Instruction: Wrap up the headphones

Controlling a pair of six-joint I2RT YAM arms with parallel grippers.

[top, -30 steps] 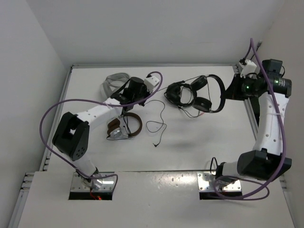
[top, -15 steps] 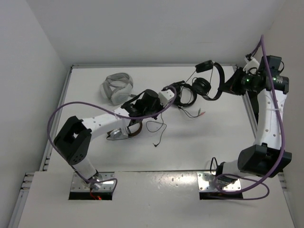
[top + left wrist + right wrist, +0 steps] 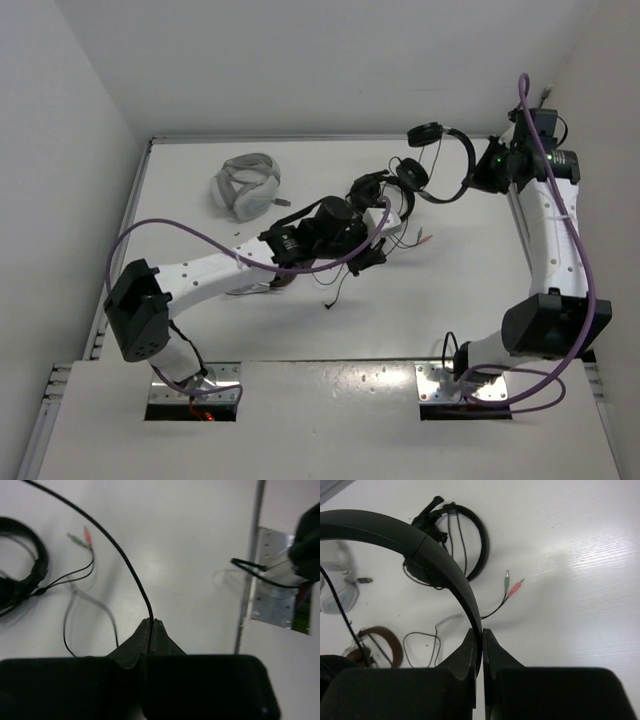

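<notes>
The slim black headphones (image 3: 440,160) hang in the air at the back right, with their two round ear pads (image 3: 411,172) dangling. My right gripper (image 3: 478,172) is shut on their thin headband (image 3: 420,542), which runs up from between the jaws in the right wrist view (image 3: 481,630). Their long thin cable (image 3: 125,562) runs down to my left gripper (image 3: 372,255). That gripper is shut on the cable high above the table's middle, and in the left wrist view (image 3: 151,622) the cable comes out at the fingertips.
Bulkier black headphones (image 3: 375,195) lie on the table below the held pair, their red and green plugs (image 3: 425,238) to the right. Grey-white headphones (image 3: 245,185) lie at the back left. Brown-and-silver headphones (image 3: 375,645) lie mostly under my left arm. The right arm's mounting plate (image 3: 272,580) is at the near edge.
My right gripper has kept the slim headphones in the air and carried them slightly down and back. My left arm has swung right across the table to the middle, now holding the cable.
</notes>
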